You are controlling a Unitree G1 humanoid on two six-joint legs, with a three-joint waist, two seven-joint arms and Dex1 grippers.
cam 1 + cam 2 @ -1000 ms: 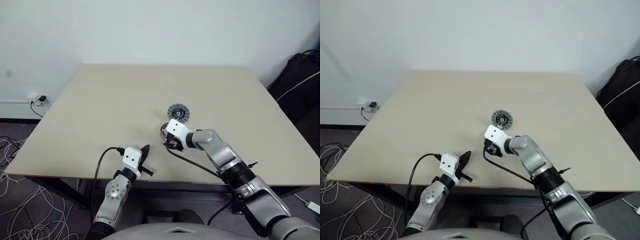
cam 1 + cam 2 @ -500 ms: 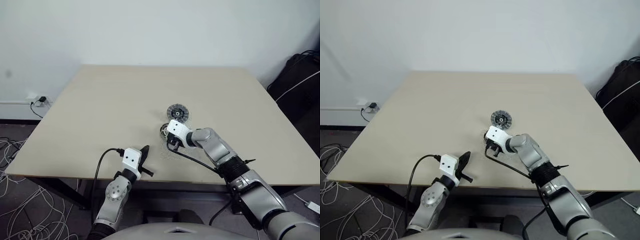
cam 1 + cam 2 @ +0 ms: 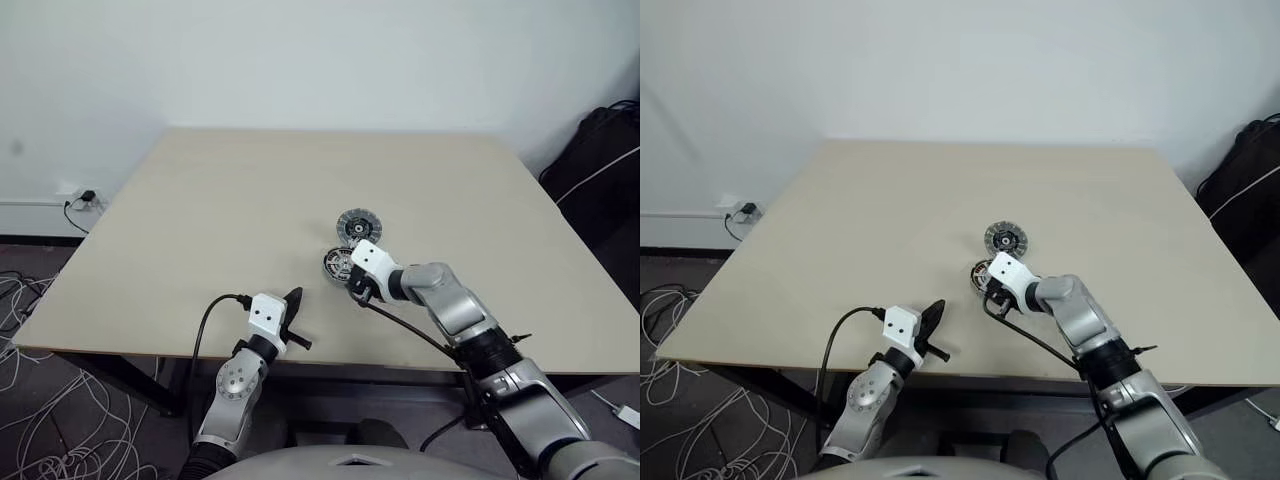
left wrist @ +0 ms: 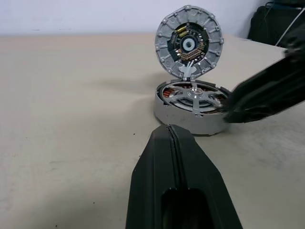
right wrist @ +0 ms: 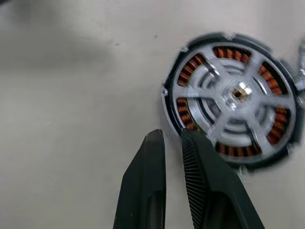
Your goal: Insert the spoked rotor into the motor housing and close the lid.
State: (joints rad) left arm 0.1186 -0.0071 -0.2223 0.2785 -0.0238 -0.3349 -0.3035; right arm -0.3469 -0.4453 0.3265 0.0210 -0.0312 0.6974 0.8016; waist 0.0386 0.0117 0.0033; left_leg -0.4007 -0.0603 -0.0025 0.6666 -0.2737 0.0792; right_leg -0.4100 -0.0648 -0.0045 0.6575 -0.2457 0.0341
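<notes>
Both arms low: my left end effector (image 3: 293, 300) closed, level; right end effector (image 5: 172, 143) angled down, nearly closed beside the motor housing (image 5: 233, 98).

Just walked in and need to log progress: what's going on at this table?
A humanoid robot is assembling a small motor. The spoked rotor already sits inside the motor housing, copper windings showing between its spokes. The lid stands open behind the housing. The right tool, nearly closed and empty, is beside the housing's rim. The left tool is shut and empty, short of the parts.
</notes>
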